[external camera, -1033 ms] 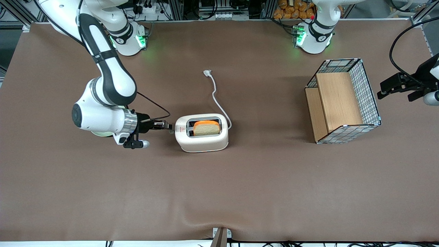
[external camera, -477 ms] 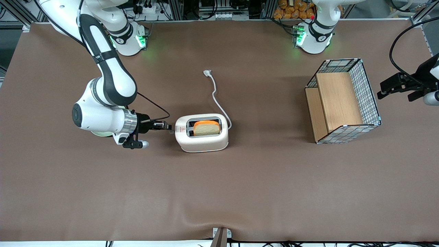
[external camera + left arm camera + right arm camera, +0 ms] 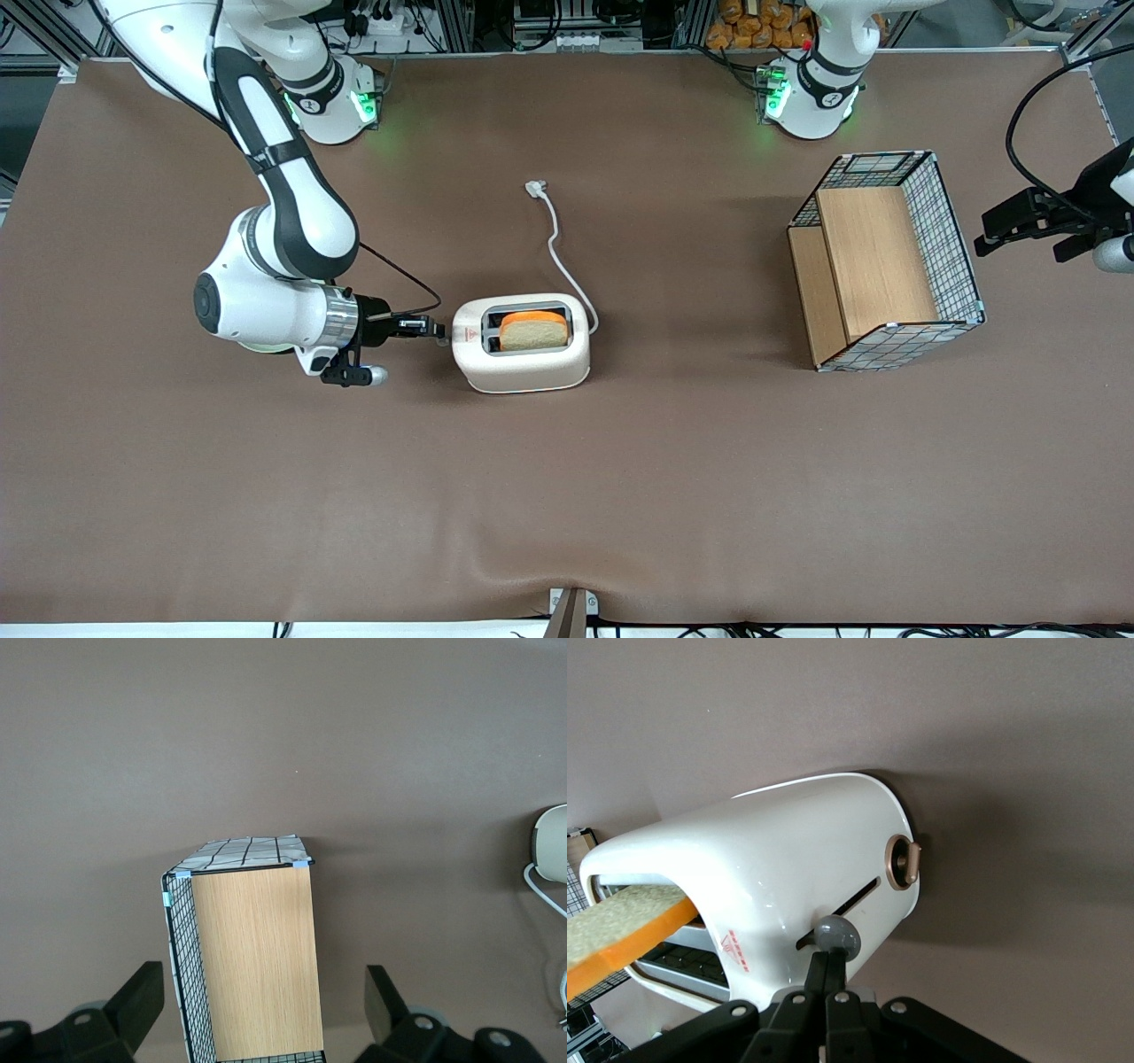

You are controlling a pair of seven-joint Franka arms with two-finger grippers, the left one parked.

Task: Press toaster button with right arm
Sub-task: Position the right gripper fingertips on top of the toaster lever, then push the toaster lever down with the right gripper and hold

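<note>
The white toaster point(image 3: 523, 359) stands mid-table with a slice of bread point(image 3: 533, 330) sticking up from one slot; it also shows in the right wrist view point(image 3: 788, 868). The grey button point(image 3: 837, 935) sticks out of a slot in the toaster's narrow end, beside a copper dial point(image 3: 904, 861). The right arm point(image 3: 283, 221) reaches in slanting steeply down from the working arm's end of the table. Its gripper point(image 3: 434, 330) is shut, and its closed fingertips point(image 3: 829, 964) touch the button from the side facing the wrist.
The toaster's white cord point(image 3: 558, 244) runs away from the front camera to a plug point(image 3: 535, 187). A wire basket with a wooden shelf point(image 3: 886, 266) lies toward the parked arm's end of the table, also in the left wrist view point(image 3: 252, 957).
The right arm's wrist has lowered slightly, with the shut fingertips staying at the button. The toaster and bread have not visibly moved.
</note>
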